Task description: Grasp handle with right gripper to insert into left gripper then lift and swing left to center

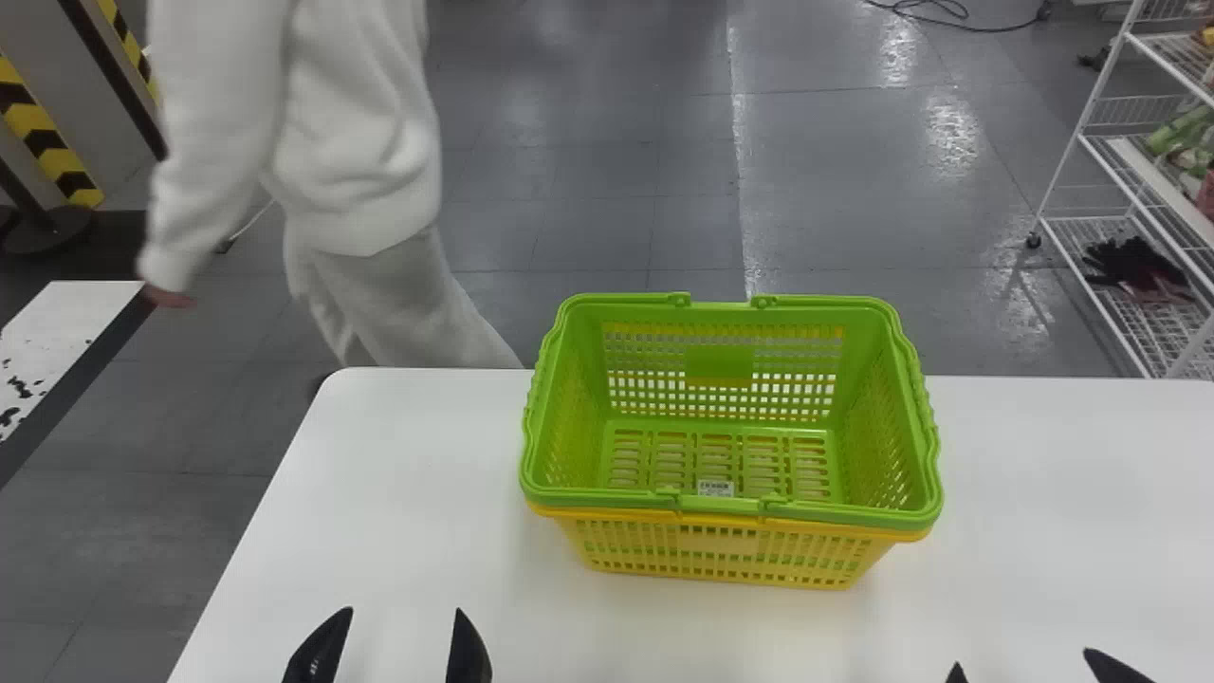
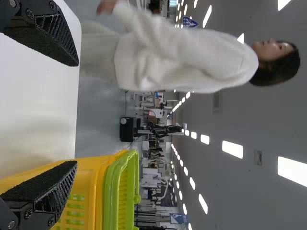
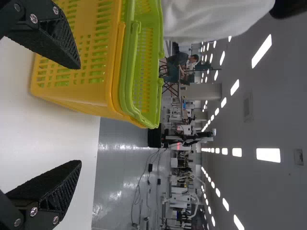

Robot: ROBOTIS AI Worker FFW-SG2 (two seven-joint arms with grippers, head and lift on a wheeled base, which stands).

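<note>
Nearest: left gripper (image 1: 398, 617), checked at the head view's bottom edge and in its wrist view, with fingers spread wide. Likewise nearest: right gripper (image 1: 1023, 659), with fingers also well apart. Beneath both: white table (image 1: 436, 446). Next, ahead of both grippers and sideways between them: green basket (image 1: 719, 363), upright, nested in yellow basket (image 1: 721, 550). Found standing to the right of left gripper and to the left of right gripper, apart from both. Handle (image 1: 854, 515) of green basket noted as folded down along the rim, on the side facing the grippers. Farther, beyond table and baskets: grey floor (image 1: 588, 190). Farther still, well ahead of right gripper: white wire rack (image 1: 1086, 123), with dark cloth-like items (image 1: 1138, 266) on a low shelf.
</note>
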